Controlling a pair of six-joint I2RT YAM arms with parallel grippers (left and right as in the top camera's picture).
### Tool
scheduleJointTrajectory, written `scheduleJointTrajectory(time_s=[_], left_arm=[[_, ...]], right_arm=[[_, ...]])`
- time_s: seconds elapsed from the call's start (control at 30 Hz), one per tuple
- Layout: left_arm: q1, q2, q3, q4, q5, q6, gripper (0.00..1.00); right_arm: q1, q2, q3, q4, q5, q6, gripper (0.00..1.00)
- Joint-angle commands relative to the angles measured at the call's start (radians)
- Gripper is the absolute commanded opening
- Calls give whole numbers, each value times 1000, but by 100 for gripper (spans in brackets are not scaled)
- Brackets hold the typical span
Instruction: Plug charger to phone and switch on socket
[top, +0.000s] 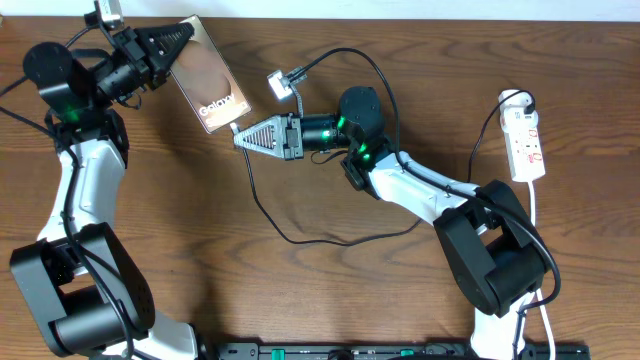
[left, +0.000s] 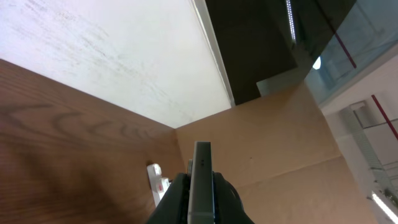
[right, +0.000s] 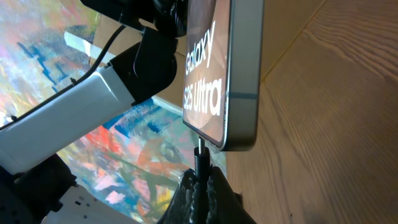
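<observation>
My left gripper is shut on the phone, holding it tilted above the table at the upper left; the phone shows edge-on between the jaws in the left wrist view. My right gripper is shut on the charger's black plug tip, which points up at the phone's bottom edge and touches or nearly touches it. The thin black charger cable loops across the table. The white socket strip lies at the far right, with its round plug end above.
A small white and silver camera sits near the phone's lower corner, on my right arm. The socket's white cord runs down the right side. The socket also shows faintly in the left wrist view.
</observation>
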Motion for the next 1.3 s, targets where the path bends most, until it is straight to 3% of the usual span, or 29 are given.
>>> scheduleJointTrajectory(time_s=[0.0, 0.6, 1.27], left_arm=[[0, -14, -3, 8, 11, -24, 7], [-11, -14, -3, 9, 62, -64, 7], [-45, -14, -3, 9, 146, -11, 7]], right_arm=[[-4, 5, 6, 2, 2, -22, 1], [-5, 5, 6, 2, 2, -22, 1], [-6, 5, 6, 2, -3, -22, 1]])
